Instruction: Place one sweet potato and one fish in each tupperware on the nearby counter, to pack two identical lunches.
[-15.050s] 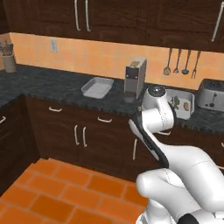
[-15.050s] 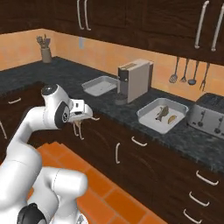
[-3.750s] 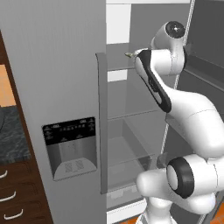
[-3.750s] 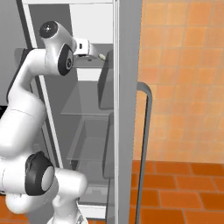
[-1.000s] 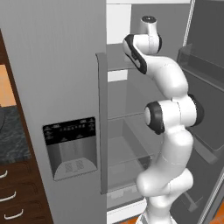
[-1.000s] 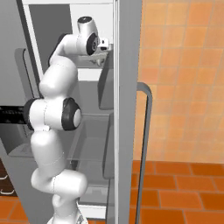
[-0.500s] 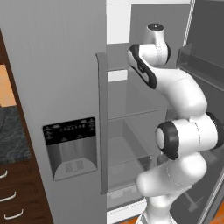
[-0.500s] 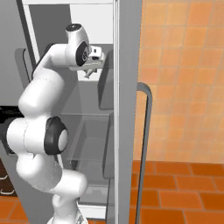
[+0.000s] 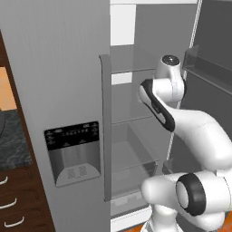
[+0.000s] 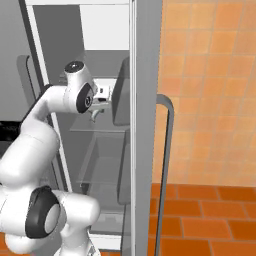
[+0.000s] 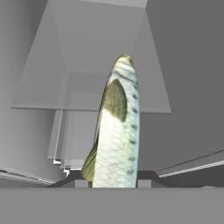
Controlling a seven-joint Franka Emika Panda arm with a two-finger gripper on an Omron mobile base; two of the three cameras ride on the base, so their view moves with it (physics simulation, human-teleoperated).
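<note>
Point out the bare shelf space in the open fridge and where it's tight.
Bare: the glass shelves between the fridge's back wall and the grey door edge. Tight: the upper shelf, where the gripper holds the fish beside the door bin.

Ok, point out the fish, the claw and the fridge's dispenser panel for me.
Silvery-green scaly fish [image 11: 117, 135], hand view, mid-body.
Claw [image 10: 95, 116], right base view, by its fingertips.
Grey fridge dispenser panel [image 9: 73, 152], left base view, centre.

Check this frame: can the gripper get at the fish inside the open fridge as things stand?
Probably yes, it looks already there. In the hand view the fish rises from between the two finger tips, with nothing between them and it. The gripper sits inside the open fridge, apparently closing on the fish.
</note>
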